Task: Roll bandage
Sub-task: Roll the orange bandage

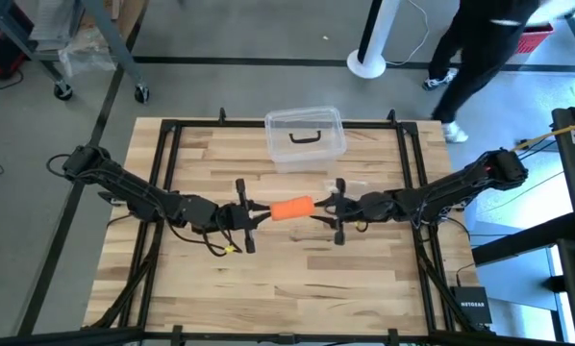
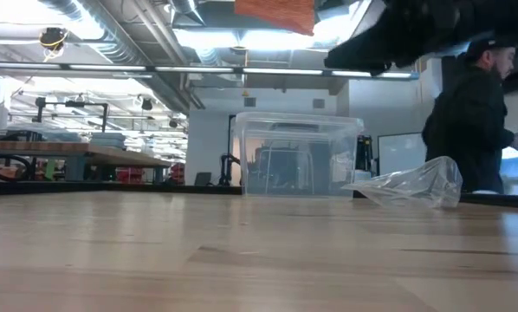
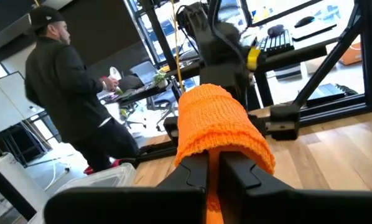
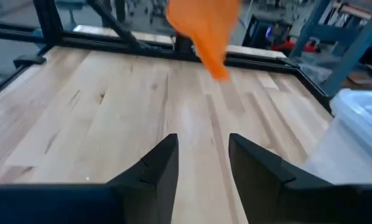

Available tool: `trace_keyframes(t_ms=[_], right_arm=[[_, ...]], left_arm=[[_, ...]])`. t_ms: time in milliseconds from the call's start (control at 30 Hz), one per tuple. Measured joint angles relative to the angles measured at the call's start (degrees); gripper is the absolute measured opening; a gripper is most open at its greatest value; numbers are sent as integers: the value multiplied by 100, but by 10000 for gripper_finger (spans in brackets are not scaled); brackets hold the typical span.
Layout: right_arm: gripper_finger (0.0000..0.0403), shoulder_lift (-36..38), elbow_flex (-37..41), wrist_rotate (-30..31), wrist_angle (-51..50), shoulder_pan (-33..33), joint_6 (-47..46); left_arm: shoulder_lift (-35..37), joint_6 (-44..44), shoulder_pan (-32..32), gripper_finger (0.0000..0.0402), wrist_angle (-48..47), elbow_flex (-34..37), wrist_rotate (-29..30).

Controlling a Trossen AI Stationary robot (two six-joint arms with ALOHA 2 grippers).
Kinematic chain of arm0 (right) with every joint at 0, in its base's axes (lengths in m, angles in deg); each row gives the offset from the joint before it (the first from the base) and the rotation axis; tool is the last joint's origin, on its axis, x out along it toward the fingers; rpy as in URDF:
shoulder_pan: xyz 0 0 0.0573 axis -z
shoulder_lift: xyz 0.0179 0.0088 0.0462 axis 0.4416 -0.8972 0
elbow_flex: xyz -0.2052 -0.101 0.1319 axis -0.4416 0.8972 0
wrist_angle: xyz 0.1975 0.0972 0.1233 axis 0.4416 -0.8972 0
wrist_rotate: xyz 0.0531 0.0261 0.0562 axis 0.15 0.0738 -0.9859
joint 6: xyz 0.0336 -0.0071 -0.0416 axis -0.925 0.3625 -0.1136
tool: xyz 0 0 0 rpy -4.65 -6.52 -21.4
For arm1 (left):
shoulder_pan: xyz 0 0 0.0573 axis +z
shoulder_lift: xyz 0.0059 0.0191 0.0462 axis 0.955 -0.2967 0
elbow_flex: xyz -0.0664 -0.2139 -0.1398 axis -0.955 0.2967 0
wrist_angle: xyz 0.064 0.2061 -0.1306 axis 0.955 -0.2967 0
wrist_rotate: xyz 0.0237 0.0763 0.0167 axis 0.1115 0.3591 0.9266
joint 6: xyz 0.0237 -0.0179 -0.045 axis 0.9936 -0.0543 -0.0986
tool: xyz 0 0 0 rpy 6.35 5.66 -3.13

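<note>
Bright orange bandage (image 1: 291, 208), clear box (image 1: 305, 136)

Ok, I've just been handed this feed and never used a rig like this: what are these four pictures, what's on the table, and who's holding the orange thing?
You are looking at two dark robot arms working over a wooden table. One picture looks straight down from above, one looks level across the tabletop, and the other two come from cameras on each arm's wrist.

The orange thing is the bandage, hanging loose and lifted off the table. The left gripper is shut on one end of it. The right gripper is open with nothing between its fingers; the bandage hangs just ahead of it.

On the table sit a clear plastic box with a black handle and a crumpled clear wrapper. A person in dark clothes stands beyond the table.
</note>
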Motion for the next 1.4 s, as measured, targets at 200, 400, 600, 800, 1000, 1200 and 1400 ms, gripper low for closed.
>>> trace_keyframes(t_ms=[200,400,600,800,1000,1200,1400], right_arm=[[145,-46,810,-630,2512,340,-317],[145,-274,518,-1113,2783,415,-496],[145,-406,110,-1241,2357,417,-298],[145,-727,-39,-1117,2185,457,-213],[137,-874,-165,-1094,2200,467,-88],[91,-872,-171,-1241,2274,452,-29],[84,-872,-171,-1333,2307,454,-631]], left_arm=[[0,-2,-26,4,-1,0,-16],[0,-2,-28,4,2,0,-18],[0,-29,-28,4,4,0,-18],[0,-41,-31,4,25,0,-21],[0,1,-70,4,130,0,-53],[0,4,-72,4,105,0,-56],[0,3,-72,4,64,0,-55]])
